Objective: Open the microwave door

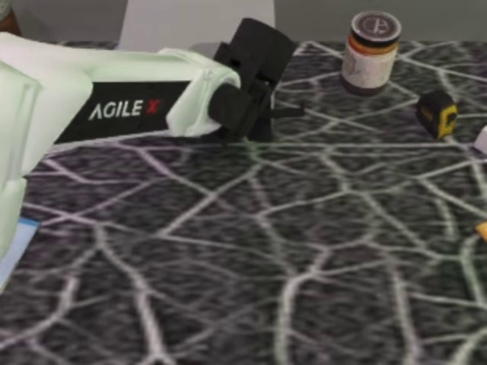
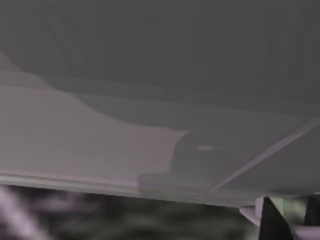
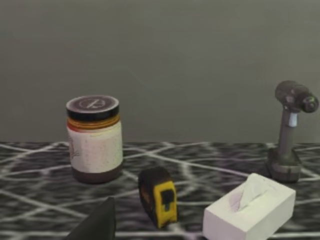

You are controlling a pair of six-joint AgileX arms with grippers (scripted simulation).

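The microwave (image 1: 190,23) is a light grey box at the table's back, left of centre. My left arm reaches in from the left, and its black left gripper (image 1: 266,106) is at the microwave's front. From above, the arm hides the microwave door. In the left wrist view the microwave door (image 2: 150,100) fills the picture as a flat grey panel, very close. At the edge of that view the left gripper (image 2: 294,222) has two dark fingertips (image 2: 272,225) close together on a pale handle strip (image 2: 250,212). Only a dark part of my right gripper (image 3: 100,225) shows, low over the table's right side.
A dark-lidded jar (image 1: 370,53) stands at the back right. A yellow tape measure (image 1: 437,114) and a white tissue box (image 3: 250,210) lie near it. A grey drill (image 3: 290,135) stands farther right. A blue object (image 1: 15,243) lies at the left edge.
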